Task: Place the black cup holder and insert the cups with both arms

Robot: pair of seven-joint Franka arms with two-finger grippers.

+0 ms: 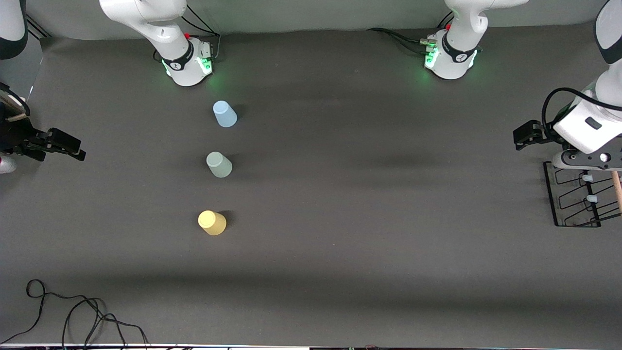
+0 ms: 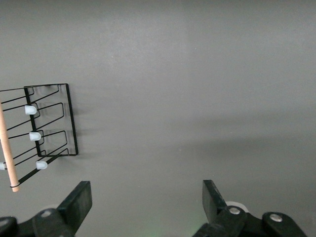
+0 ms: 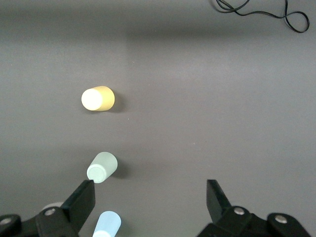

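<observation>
So far nothing is held: the left claw (image 2: 146,200) hangs wide open and empty beside the black cup holder (image 1: 578,197) at its tabletop (image 1: 364,194) end; the right claw (image 3: 150,202), equally wide and empty, waits near the three upturned cups (image 1: 219,164). Thin wire could slip any off-centre pinch.

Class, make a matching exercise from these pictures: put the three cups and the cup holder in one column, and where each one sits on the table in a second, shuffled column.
Things:
1. light blue cup
2. pale green cup
3. yellow cup
4. black cup holder

Places:
A. nearest the front camera in the row of cups
B. at the left arm's end of the table
C. closest to the right arm's base
D. middle of the row

Pairs: 1-C, 2-D, 3-A, 4-B
</observation>
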